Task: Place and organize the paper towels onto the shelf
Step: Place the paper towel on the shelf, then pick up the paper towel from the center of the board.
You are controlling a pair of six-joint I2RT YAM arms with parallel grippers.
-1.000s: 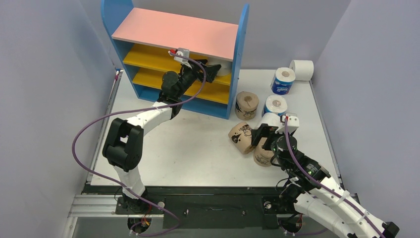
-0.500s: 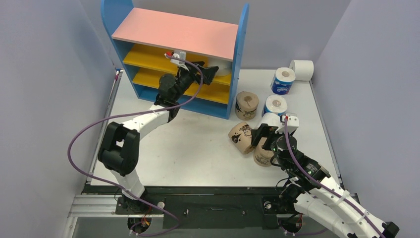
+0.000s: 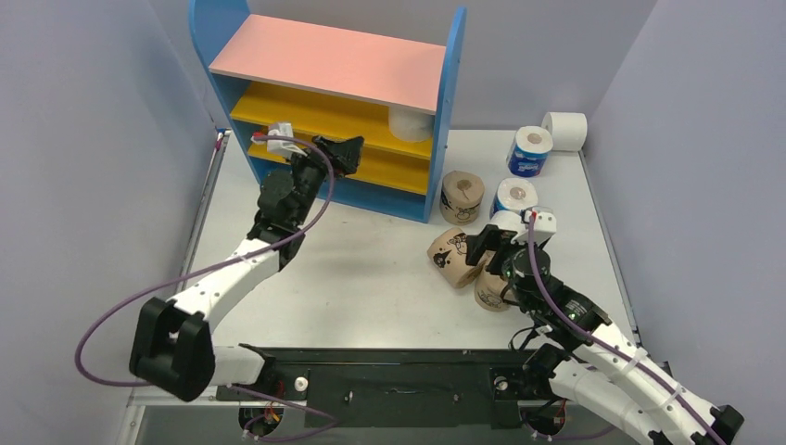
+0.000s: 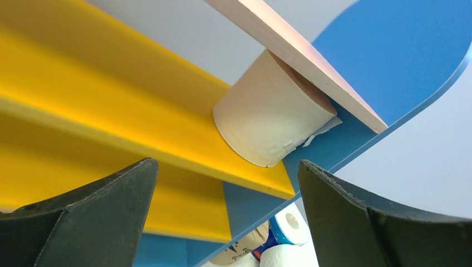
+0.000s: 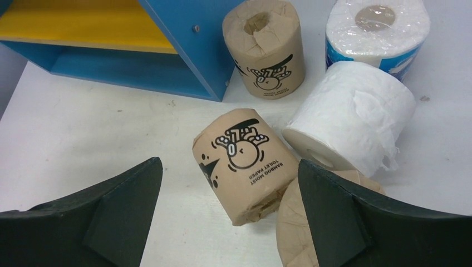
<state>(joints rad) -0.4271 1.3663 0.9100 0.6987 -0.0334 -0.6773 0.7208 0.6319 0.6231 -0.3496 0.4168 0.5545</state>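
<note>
The shelf [image 3: 324,65] stands at the back of the table, pink board on top. One white paper towel roll [image 3: 410,123] [image 4: 270,119] stands on its upper yellow board against the right blue panel. My left gripper [image 3: 345,153] [image 4: 227,167] hangs open and empty in front of the shelf, left of that roll. My right gripper [image 3: 489,246] [image 5: 229,162] is open, its fingers apart above and to the right of a tan printed roll [image 3: 451,255] [image 5: 245,164] lying on its side, without touching it.
Right of the shelf are more rolls: an upright tan one [image 3: 462,195], two blue-wrapped ones [image 3: 514,197] [image 3: 530,151], a white one [image 5: 350,125] on its side, another tan one [image 5: 311,222] under my right finger, and a white one [image 3: 565,130] at the back. Grey walls enclose the table.
My left arm has drawn back out of the upper shelf, leftward and toward the near side, leaving the white roll standing there. The right arm has barely shifted.
</note>
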